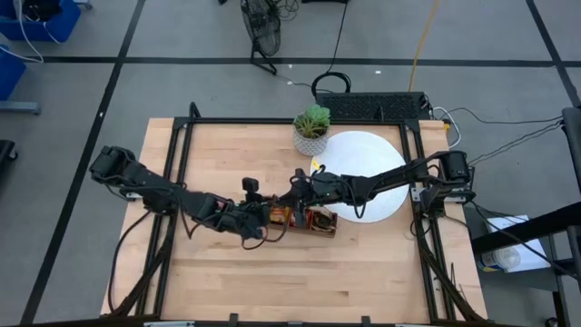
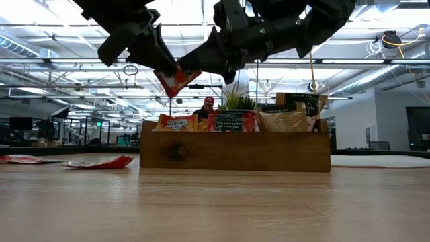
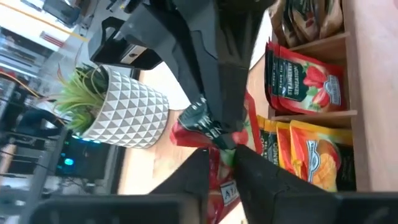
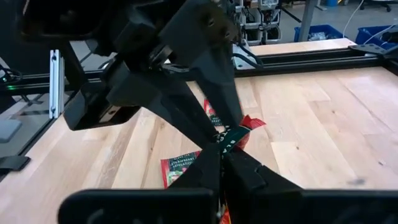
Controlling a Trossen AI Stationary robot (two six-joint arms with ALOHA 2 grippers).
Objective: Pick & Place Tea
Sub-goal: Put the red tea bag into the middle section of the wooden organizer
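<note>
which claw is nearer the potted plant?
Right. The right claw sits just below the potted plant by the wooden tray; the left claw is only slightly farther left.

Above the tray: you find both arms crossed over the wooden tray (image 1: 304, 220); the left gripper (image 3: 219, 163) and right gripper (image 4: 221, 155) meet on one red sachet (image 2: 175, 79) held above its left end, so that airspace is blocked.
Tray compartments: upright sachets fill all three, leaving you little room inside.
Behind the tray: the potted plant (image 1: 311, 130) stands at the white disc's (image 1: 377, 150) edge, near the right arm.
Counter left of tray: in the low view, two loose sachets (image 2: 97, 163) lie flat, one of them close to the tray.
Counter front: you have bare wood (image 1: 300, 282) between the tray and the near edge.
</note>
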